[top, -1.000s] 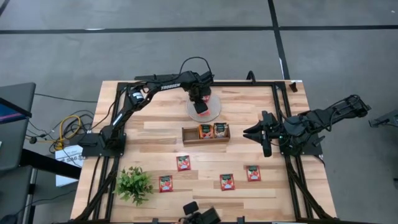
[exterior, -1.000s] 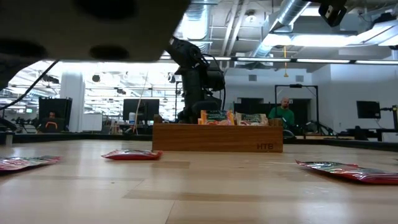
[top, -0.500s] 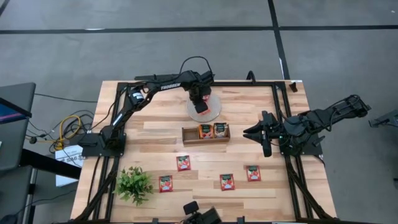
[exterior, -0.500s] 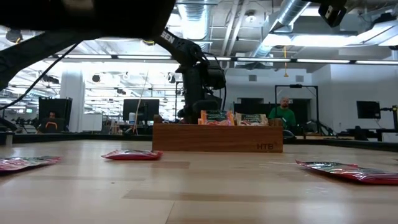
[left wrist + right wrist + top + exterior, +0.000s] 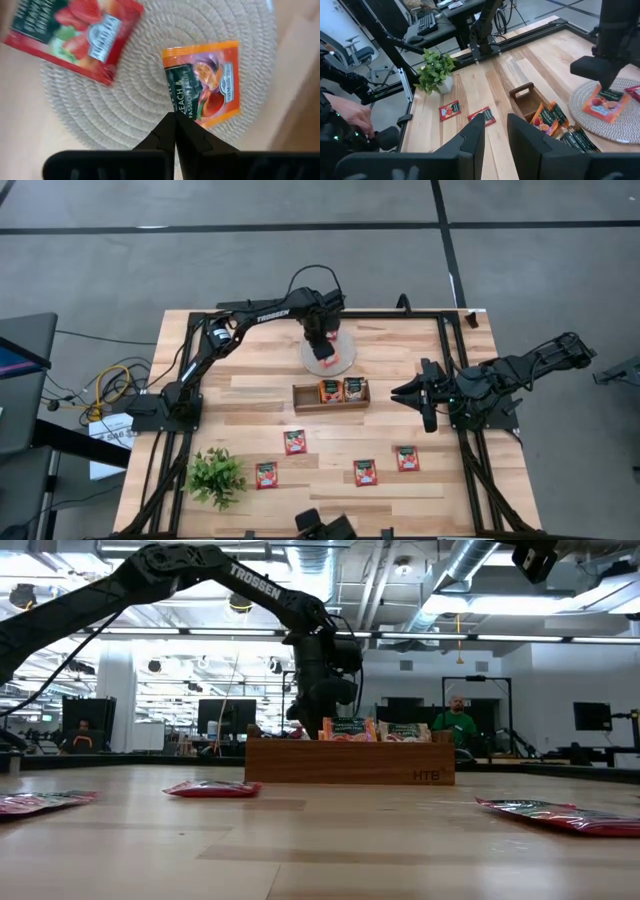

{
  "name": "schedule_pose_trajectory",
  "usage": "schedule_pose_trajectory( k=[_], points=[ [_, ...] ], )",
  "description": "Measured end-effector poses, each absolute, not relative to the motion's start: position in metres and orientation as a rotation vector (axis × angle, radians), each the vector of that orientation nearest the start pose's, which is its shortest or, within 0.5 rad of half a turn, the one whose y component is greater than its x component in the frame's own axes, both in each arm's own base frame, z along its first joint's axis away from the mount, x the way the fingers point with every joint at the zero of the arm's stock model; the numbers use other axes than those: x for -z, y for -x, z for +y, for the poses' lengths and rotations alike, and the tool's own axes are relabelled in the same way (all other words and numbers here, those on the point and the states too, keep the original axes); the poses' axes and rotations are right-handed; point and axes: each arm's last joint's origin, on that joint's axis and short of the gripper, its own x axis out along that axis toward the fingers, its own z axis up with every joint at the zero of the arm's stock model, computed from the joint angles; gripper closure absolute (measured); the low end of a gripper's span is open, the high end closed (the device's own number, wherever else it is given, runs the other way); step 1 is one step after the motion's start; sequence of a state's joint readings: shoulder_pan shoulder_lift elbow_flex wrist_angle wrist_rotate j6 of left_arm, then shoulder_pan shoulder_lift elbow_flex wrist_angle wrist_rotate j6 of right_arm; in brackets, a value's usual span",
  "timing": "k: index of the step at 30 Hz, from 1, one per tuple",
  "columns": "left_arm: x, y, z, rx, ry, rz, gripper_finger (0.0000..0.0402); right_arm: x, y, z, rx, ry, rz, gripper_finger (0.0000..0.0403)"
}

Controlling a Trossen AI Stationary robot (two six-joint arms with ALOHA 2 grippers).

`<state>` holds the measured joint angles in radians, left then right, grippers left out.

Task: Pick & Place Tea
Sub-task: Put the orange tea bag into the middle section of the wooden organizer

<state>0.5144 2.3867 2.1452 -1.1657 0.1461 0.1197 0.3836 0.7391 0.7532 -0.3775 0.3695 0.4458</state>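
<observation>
Left gripper point(image 5: 175, 120): upper centre of high view, pinching orange peach-passionfruit tea sachet point(image 5: 204, 82) above woven mat point(image 5: 150, 120). Right gripper point(image 5: 494, 131): centre right, narrowly parted, empty.

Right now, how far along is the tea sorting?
Several sachets already stand in the wooden tray. The left gripper is shut on an orange peach sachet above the woven mat, where a red sachet lies. Four red sachets remain on the table.
</observation>
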Motion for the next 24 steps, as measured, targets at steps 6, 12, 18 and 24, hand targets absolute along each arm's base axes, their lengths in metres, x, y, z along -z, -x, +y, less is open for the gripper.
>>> schedule_pose_trajectory(
  k=[6, 12, 18, 24],
  points=[
    [-0.193, -0.423, 0.221, -0.19, 0.343, 1.361, 0.0401, -0.311, -0.15, 0.049, 0.061, -0.308, 0.334, 0.0328],
    [-0.225, -0.422, 0.213, -0.179, 0.301, 1.308, 0.0402, -0.311, -0.15, 0.049, 0.06, -0.308, 0.333, 0.0328],
    [-0.268, -0.413, 0.203, -0.187, 0.262, 1.241, 0.0401, -0.311, -0.15, 0.049, 0.06, -0.308, 0.334, 0.0328],
    [-0.31, -0.403, 0.173, -0.167, 0.227, 1.18, 0.0401, -0.311, -0.15, 0.049, 0.061, -0.307, 0.336, 0.0328]
  ],
)
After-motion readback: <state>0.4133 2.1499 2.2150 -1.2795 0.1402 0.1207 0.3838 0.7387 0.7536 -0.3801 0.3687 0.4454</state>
